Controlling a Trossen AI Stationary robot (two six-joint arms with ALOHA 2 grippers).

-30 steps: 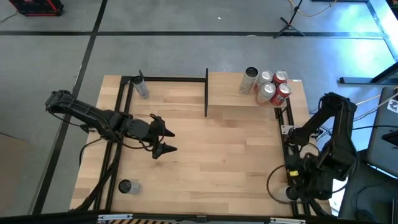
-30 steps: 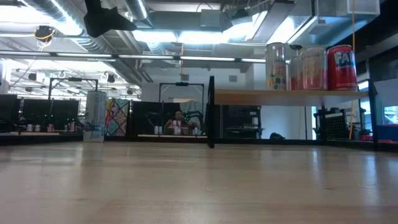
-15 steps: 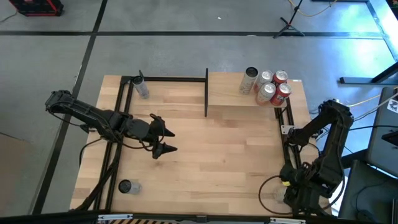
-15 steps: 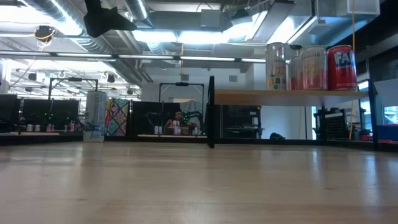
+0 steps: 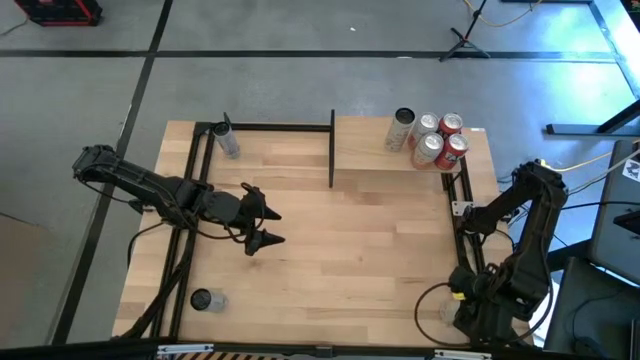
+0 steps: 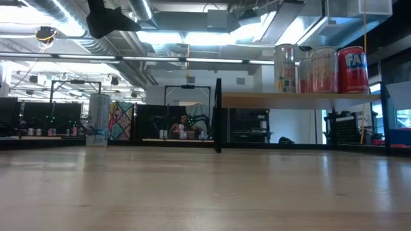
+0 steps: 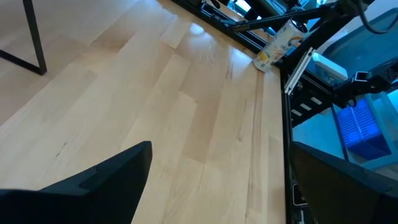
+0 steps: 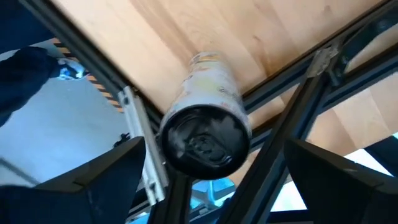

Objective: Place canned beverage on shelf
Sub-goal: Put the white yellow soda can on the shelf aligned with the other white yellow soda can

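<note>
The can (image 8: 206, 115) I'm after stands at the table's near right corner, and my right gripper (image 8: 208, 186) hangs right above it, fingers spread wide to either side, nothing gripped. From overhead the right arm (image 5: 520, 240) folds down over that corner. My left gripper (image 5: 268, 226) hovers open over the left half of the table (image 5: 340, 250). The shelf (image 5: 400, 165) sits at the far right with five cans (image 5: 432, 140) clustered on it. One can (image 5: 228, 142) stands at the far left corner, another (image 5: 203, 299) at the near left.
</note>
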